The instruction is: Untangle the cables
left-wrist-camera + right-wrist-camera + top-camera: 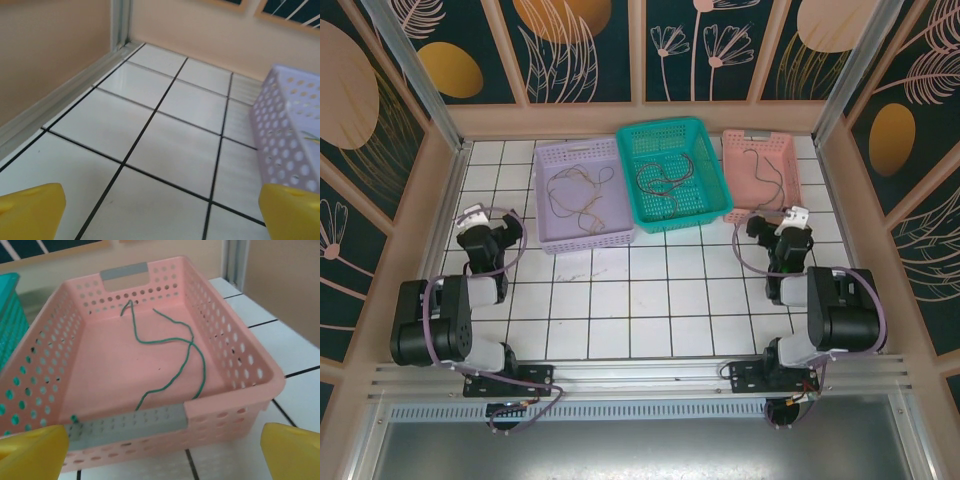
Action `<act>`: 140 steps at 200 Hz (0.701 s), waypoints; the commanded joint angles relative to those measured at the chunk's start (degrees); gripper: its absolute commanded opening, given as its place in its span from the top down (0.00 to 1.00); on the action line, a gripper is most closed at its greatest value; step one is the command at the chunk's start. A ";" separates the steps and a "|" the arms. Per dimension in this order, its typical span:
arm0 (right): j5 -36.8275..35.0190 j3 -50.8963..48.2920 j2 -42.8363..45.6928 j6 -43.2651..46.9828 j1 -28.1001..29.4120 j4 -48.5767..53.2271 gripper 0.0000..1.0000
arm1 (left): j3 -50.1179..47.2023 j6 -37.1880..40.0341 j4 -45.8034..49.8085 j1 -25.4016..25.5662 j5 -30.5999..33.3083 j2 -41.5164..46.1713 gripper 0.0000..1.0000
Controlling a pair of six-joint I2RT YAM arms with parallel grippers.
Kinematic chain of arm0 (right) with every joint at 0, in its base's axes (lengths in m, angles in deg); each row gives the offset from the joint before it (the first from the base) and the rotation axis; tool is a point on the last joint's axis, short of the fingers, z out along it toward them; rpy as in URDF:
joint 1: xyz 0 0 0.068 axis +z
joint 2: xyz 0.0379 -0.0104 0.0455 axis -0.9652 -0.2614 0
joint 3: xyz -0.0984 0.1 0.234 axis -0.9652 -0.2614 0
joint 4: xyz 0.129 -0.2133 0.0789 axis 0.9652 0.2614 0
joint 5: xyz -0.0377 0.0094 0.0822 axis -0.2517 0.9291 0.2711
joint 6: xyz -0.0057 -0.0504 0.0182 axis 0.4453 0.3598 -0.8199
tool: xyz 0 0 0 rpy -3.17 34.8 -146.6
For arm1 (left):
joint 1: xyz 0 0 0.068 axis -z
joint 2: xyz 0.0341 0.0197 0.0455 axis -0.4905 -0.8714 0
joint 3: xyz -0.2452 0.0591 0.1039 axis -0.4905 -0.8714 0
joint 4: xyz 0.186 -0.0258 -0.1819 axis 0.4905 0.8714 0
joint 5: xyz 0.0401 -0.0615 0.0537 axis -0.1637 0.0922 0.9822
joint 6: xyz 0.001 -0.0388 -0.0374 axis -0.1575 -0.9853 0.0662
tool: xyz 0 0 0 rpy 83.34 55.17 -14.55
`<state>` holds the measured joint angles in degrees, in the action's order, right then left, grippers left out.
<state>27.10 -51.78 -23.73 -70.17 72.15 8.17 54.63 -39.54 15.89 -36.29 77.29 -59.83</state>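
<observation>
Three baskets sat in a row at the far side of the tiled counter [620, 300]. The lilac basket [542, 200] held pale tan cables [582, 200] in loose loops. The teal basket [632, 190] held a red-and-dark tangle [665, 178], strands crossing one another. The pink basket [240, 375] held one green cable [192, 347], lying flat on its floor.

Left fingers [30, 207] were spread wide and holding nothing, low over bare tile just beside the lilac basket. Right fingers [290, 450] were also spread and empty, hovering at the near rim of the pink basket.

Risks, as judged:
- The wires are thin and flat on the basket floors, so a pinch could close on nothing or scrape the plastic.
- The baskets look light, so a finger catching a rim would shove or tip one.
- In the teal tangle, pulling one strand would likely drag the rest along, or tighten the knot.
</observation>
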 commanded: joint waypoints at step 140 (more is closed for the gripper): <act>-5.53 -3.13 -2.07 1.22 2.72 -12.55 0.01 | -6.08 7.49 -20.83 4.98 -0.29 -3.84 0.01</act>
<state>22.40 -55.06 -25.39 -69.56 74.40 -1.20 48.23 -33.01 -2.60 -31.59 77.10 -64.05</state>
